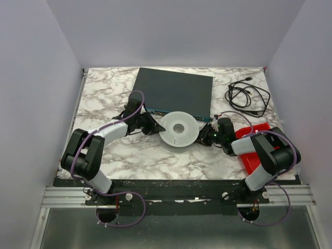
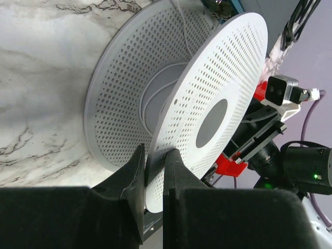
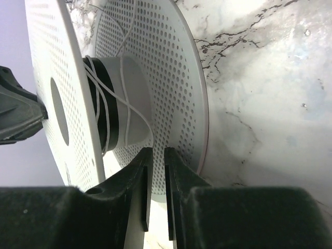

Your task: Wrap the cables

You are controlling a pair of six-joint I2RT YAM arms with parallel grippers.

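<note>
At the bottom of the top view the left arm (image 1: 88, 153) and the right arm (image 1: 270, 153) rise from their bases at the lower left and lower right and bend inward over the marble table (image 1: 104, 93). They meet on either side of a white perforated spool (image 1: 167, 130) lying flat at the centre of the frame. The left gripper (image 2: 154, 153) is at the spool's left edge. Its wrist view shows the jaws clamped on the rim of the nearer flange, the rim pinched between the two black fingers (image 2: 136, 174). The right gripper (image 3: 157, 153) comes in from the spool's right edge, with its fingers reaching into the space between the two flanges. The jaws stand slightly parted with a narrow slit between them, and the pictures do not show whether anything runs through it. The white wire (image 3: 104, 104) is on the spool. Several thin turns lie around the hub in the upper left of the right wrist view, and one strand leads up toward the top edge between the flanges. A red tray (image 1: 250, 134) sits under the right arm at the right of the top view. Beyond the spool, toward the top centre, a flat dark box (image 1: 176, 93) touches or nearly touches the spool's far edge. At the upper right lies a loosely coiled black cord (image 1: 232, 96), well apart from the spool.
</note>
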